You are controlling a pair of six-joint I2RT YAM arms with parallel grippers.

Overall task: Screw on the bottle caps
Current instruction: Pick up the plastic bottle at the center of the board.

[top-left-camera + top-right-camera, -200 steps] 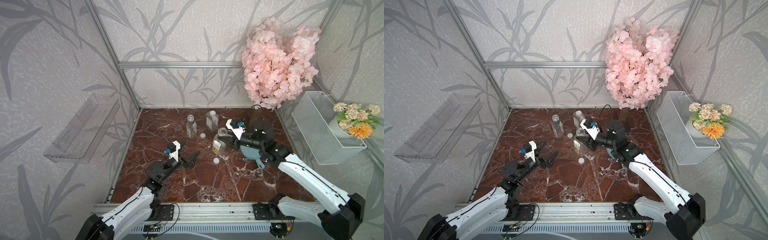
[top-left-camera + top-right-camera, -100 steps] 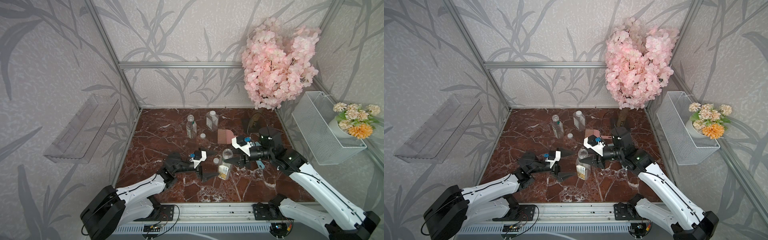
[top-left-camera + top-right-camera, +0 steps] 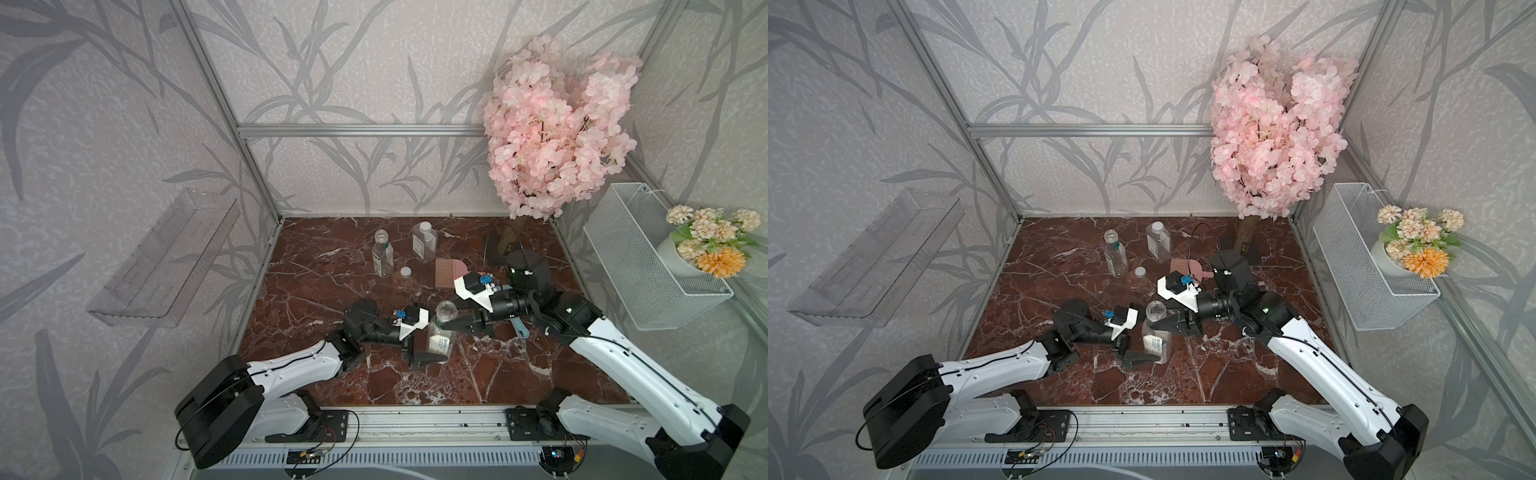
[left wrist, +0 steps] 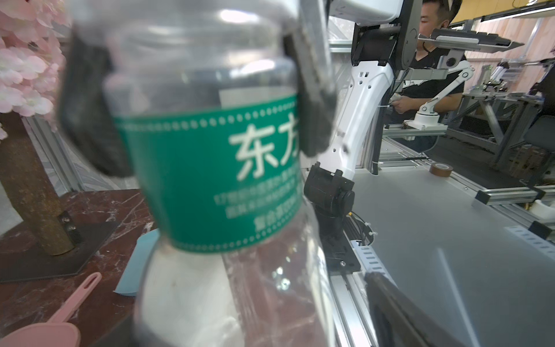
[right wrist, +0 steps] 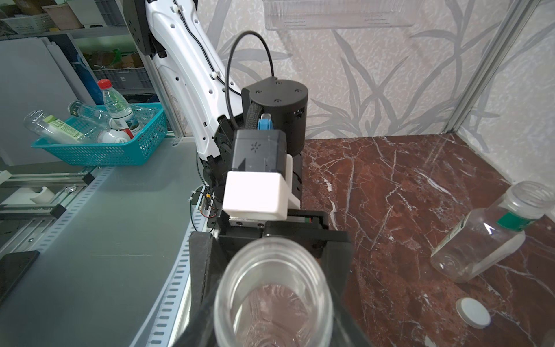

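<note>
A round clear bottle [image 3: 441, 334] with a green label and an open mouth stands upright at the front middle of the marble floor. My right gripper [image 3: 451, 325] is shut on its upper body, just under the neck [image 5: 273, 288]. My left gripper [image 3: 428, 347] is open around its lower body; in the left wrist view one finger [image 4: 393, 303] stands apart from the bottle wall [image 4: 210, 180]. A second round bottle [image 3: 382, 254] stands uncapped at the back. Next to it is a squarer bottle [image 3: 424, 246] wearing a white cap. One loose bottle cap [image 3: 405, 272] lies in front of them.
A pink comb [image 3: 451, 272] lies behind my right wrist, and a blue handle [image 3: 519, 329] lies under the right arm. A pink blossom tree [image 3: 557, 137] stands on a dark base plate [image 3: 498, 249] at the back right. A wire basket [image 3: 648, 257] hangs on the right wall.
My right gripper has carried the bottle from the back middle forward. My left arm has swung in from the left, and its jaws now straddle the bottle's lower body and have narrowed slightly.
</note>
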